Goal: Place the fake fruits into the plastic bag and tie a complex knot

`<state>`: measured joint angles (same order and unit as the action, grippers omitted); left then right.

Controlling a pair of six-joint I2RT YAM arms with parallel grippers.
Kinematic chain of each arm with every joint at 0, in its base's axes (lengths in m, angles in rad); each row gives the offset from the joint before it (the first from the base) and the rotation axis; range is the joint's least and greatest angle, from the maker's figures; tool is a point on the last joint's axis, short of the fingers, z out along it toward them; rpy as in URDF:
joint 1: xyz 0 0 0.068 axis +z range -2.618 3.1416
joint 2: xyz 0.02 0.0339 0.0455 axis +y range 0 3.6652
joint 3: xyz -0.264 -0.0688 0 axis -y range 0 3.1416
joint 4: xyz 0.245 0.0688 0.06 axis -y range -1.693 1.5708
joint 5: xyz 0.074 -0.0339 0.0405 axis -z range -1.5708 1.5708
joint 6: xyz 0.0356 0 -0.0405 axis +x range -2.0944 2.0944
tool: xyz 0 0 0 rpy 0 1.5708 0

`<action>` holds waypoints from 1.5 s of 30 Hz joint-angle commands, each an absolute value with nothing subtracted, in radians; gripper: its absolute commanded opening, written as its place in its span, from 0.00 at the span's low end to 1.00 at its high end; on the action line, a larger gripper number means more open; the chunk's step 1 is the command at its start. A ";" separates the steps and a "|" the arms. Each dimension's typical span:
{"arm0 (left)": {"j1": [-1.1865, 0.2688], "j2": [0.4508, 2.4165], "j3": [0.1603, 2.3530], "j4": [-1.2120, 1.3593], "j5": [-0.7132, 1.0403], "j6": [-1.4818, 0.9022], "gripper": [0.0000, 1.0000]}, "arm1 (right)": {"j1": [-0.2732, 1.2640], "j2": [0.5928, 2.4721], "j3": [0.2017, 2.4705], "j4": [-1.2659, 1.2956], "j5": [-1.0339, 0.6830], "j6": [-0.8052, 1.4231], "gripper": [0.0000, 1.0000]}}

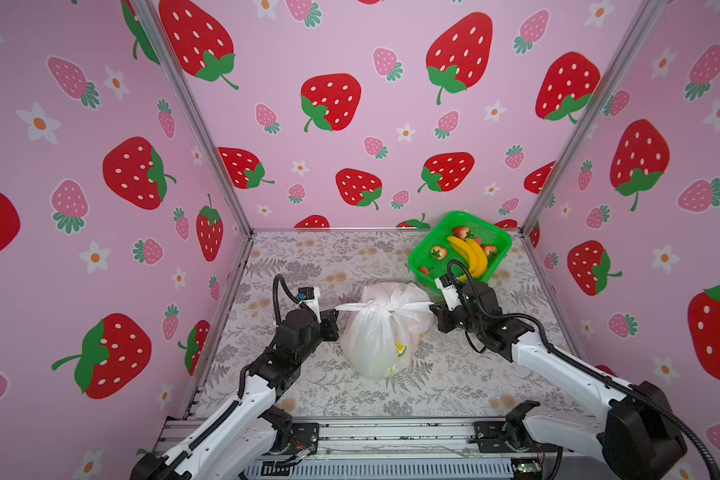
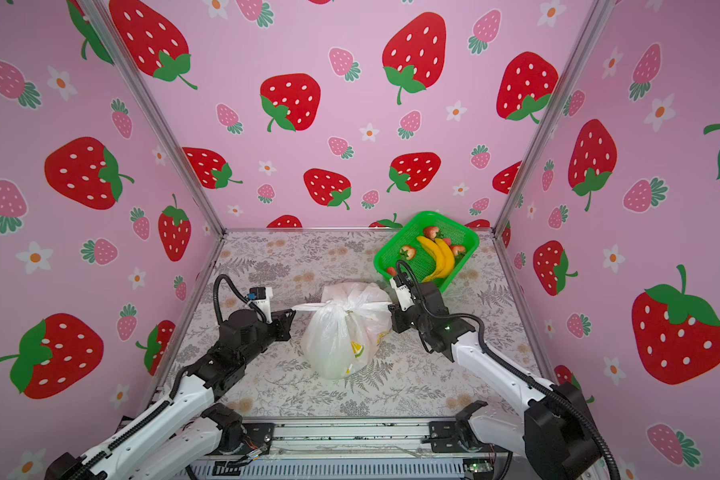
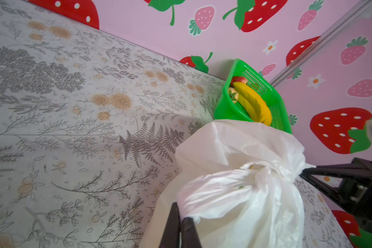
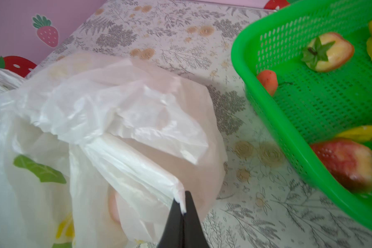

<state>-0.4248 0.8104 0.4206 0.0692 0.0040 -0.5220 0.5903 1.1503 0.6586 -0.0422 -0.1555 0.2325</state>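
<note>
The white plastic bag [image 1: 375,340] [image 2: 337,340] stands filled in the middle of the table, and yellow and green prints show through it. Its handles are bunched into the knot [image 1: 387,309] [image 2: 341,308], with two flat strips running out sideways. My left gripper [image 1: 336,311] [image 3: 182,216] is shut on the left strip. My right gripper [image 1: 432,308] [image 4: 182,201] is shut on the right strip [image 4: 133,163]. Yellow bananas [image 1: 470,253] [image 3: 253,103] and red strawberries [image 1: 460,231] [image 4: 329,53] lie in the green basket.
The green mesh basket [image 1: 422,253] [image 2: 387,251] [image 4: 309,107] sits at the back right corner, just behind my right wrist. Pink strawberry-print walls close in the table on three sides. A metal rail runs along the front edge.
</note>
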 commanded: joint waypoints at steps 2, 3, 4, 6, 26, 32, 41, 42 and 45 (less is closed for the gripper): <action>-0.381 0.796 0.425 0.040 -0.114 -0.554 0.00 | 0.543 1.102 0.598 -0.083 -0.072 0.293 0.00; -0.391 0.793 0.431 0.041 -0.110 -0.554 0.00 | 0.548 1.098 0.596 -0.062 -0.095 0.300 0.00; -0.404 0.790 0.439 0.036 -0.115 -0.551 0.00 | 0.555 1.094 0.597 -0.052 -0.104 0.304 0.00; -0.435 0.781 0.457 0.021 -0.138 -0.540 0.00 | 0.563 1.086 0.609 -0.055 -0.108 0.305 0.00; -0.442 0.802 0.469 0.011 -0.186 -0.514 0.00 | 0.479 0.952 0.509 -0.052 -0.129 0.358 0.00; -0.461 0.823 0.434 0.044 -0.233 -0.532 0.00 | 0.460 0.963 0.447 -0.036 -0.105 0.384 0.00; -0.444 0.825 0.424 0.044 -0.161 -0.515 0.00 | 0.430 0.963 0.422 0.000 -0.150 0.385 0.00; -0.443 0.817 0.429 0.041 -0.152 -0.513 0.00 | 0.431 0.955 0.426 0.004 -0.163 0.377 0.00; -0.443 0.776 0.417 0.076 -0.106 -0.509 0.03 | 0.432 0.919 0.425 0.041 -0.216 0.365 0.04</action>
